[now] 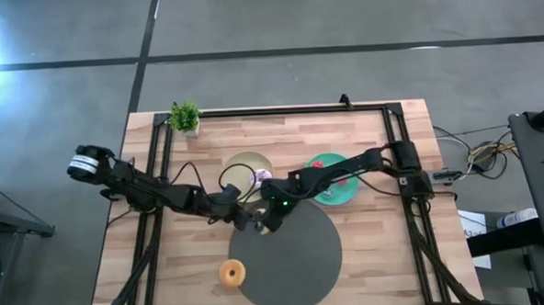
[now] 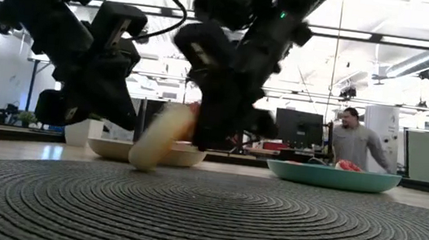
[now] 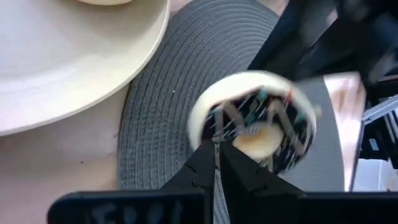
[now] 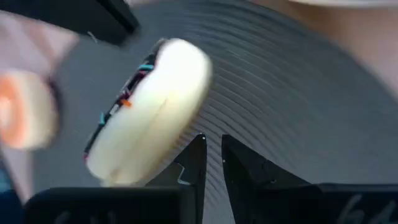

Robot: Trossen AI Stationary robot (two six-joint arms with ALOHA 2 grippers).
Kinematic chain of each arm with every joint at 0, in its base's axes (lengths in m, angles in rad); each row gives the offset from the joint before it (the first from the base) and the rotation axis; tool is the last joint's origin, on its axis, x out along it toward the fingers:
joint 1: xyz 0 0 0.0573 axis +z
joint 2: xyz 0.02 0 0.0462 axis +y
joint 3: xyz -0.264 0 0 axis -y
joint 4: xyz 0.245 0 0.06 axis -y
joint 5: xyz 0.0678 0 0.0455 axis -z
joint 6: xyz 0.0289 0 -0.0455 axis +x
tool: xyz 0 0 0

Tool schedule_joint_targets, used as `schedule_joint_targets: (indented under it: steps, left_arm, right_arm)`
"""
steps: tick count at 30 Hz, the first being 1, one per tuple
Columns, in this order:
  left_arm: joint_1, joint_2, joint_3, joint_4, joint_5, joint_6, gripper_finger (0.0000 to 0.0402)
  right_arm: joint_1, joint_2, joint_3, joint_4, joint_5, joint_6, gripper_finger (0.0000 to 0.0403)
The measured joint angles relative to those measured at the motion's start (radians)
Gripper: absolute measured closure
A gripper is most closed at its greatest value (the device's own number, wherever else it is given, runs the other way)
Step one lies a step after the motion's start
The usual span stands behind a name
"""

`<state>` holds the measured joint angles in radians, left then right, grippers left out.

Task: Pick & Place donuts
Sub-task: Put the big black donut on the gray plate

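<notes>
A donut [image 3: 255,121] with dark sprinkled icing and a cream underside [image 4: 149,112] stands tilted on its edge at the far rim of the grey round mat [image 1: 295,262]. In the low view it shows between my two grippers [image 2: 159,138]. My left gripper [image 3: 215,149] is shut, its tips at the donut's rim. My right gripper [image 4: 212,144] is all but shut, with a thin slit and nothing in it, right beside the donut. An orange donut [image 1: 231,272] lies at the mat's left edge. My left gripper meets the donut's rim on its iced side [image 3: 214,127] with its shut fingertips, slanting down from the table's left. My right gripper has the outer side of one finger [image 4: 189,163] against the donut's cream side [image 4: 163,158], slanting down from the table's right. The donut is propped up, its lower edge [image 2: 139,162] on the mat.
Behind the mat stand a cream plate [image 1: 240,163] with a lilac donut [image 1: 262,178] and a teal plate [image 1: 347,193] with pink and red donuts. A small potted plant [image 1: 186,117] stands at the far left corner. A person [image 2: 353,137] shows in the room beyond.
</notes>
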<state>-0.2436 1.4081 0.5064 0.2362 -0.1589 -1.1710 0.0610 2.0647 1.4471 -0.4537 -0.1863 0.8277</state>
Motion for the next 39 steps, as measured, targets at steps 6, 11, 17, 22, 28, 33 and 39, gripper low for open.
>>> schedule_joint_targets:
  steps: [6, 11, 17, 22, 28, 33, 39]
  left_arm:
    - [0.0, 0.027, -0.003, 0.002, 0.0, 0.006, 0.0401]
    - [0.0, 0.026, -0.003, 0.003, 0.0, 0.015, 0.0401]
    - [-0.008, -0.004, -0.003, -0.006, 0.0, 0.028, 0.0401]
    - [-0.04, -0.041, -0.004, -0.063, -0.013, 0.025, 0.0401]
    - [-0.055, -0.118, -0.004, -0.168, -0.074, 0.023, 0.0401]
    - [-0.056, -0.202, -0.006, -0.284, -0.137, 0.025, 0.0401]
    - [-0.055, -0.316, -0.006, -0.389, -0.178, 0.023, 0.0401]
  right_arm:
    - [0.0, -0.112, -0.001, -0.165, 0.104, -0.059, 0.0333]
    - [-0.004, -0.13, -0.002, -0.162, 0.111, -0.056, 0.029]
    - [0.001, -0.044, 0.002, -0.115, 0.122, -0.079, 0.0244]
    - [0.002, -0.04, 0.012, -0.119, 0.147, -0.164, 0.0221]
    - [0.019, -0.025, 0.008, -0.106, 0.14, -0.26, 0.0211]
    - [0.019, 0.025, 0.008, -0.081, 0.129, -0.297, 0.0211]
    - [0.019, 0.042, 0.026, -0.083, 0.151, -0.309, 0.0211]
